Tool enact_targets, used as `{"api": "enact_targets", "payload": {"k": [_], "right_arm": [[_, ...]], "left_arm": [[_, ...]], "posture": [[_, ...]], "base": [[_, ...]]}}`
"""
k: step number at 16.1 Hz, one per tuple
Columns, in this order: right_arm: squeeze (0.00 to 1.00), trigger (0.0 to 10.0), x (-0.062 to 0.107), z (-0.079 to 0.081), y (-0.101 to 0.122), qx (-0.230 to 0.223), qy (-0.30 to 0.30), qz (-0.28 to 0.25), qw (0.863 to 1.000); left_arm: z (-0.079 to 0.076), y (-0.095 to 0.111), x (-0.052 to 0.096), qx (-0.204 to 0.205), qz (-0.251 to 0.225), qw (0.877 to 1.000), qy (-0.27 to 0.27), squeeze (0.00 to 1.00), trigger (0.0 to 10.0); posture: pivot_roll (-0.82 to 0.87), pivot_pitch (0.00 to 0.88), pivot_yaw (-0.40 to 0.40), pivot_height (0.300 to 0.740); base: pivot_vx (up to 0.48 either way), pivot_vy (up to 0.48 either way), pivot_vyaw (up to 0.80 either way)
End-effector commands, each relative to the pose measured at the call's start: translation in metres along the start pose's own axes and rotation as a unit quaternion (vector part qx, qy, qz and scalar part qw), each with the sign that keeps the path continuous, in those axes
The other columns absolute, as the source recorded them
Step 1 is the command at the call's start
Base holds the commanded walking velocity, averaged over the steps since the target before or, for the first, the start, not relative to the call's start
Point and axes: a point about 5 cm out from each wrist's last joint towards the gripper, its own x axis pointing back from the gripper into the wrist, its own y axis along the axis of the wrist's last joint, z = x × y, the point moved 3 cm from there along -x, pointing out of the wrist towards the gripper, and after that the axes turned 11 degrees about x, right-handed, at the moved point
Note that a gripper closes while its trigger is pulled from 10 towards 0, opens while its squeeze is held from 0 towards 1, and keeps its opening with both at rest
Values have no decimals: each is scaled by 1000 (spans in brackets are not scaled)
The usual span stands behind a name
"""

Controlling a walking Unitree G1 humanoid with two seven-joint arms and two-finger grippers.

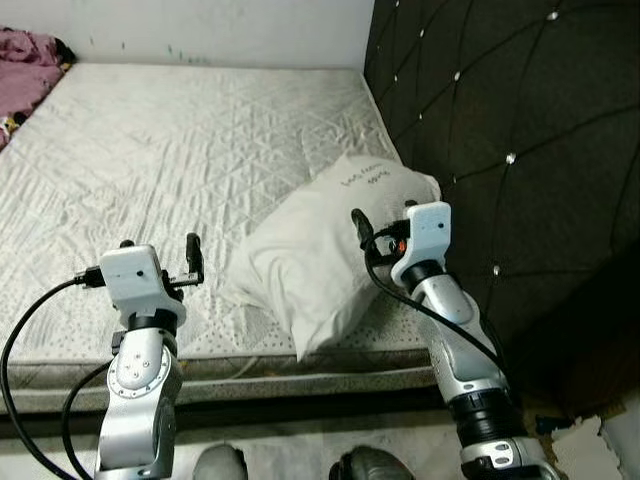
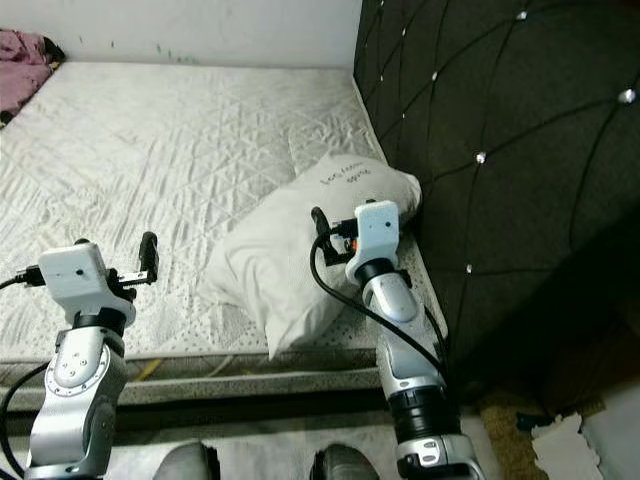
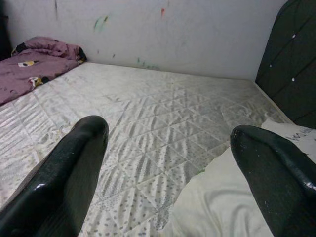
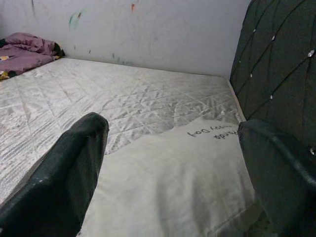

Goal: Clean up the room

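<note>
- Left eye view: I am standing at the edge of the mattress [image 1: 180, 150]. A white pillow [image 1: 330, 250] is lying near the corner, just beside the dark padded headboard [image 1: 520, 150]. My left gripper [image 1: 160, 250] is hovering over the mattress edge, apart from the pillow, with its fingers spread. My right gripper [image 1: 385, 222] is hanging over the pillow.
- Right eye view: the same scene is showing. A pink blanket [image 2: 20, 55] is lying at the far corner of the mattress, by the wall [image 2: 200, 30].
- Left wrist view: my two black fingers [image 3: 64, 173] are standing wide apart, holding nothing. The mattress is lying between them, and the pillow edge is showing by one finger.
- Right wrist view: my fingers [image 4: 64, 173] are also standing wide apart, holding nothing. The pillow, with small printed writing on it, is lying between them.
</note>
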Motion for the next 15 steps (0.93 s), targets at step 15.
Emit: {"api": "enact_targets", "payload": {"k": [15], "right_arm": [[0, 10000, -6, 3, 2, -3, 16, 1, 1000]], "left_arm": [[-4, 7, -2, 9, -14, 1000, -5, 0, 10000]], "posture": [[-23, 35, -68, 670]], "base": [[61, 0, 0]]}}
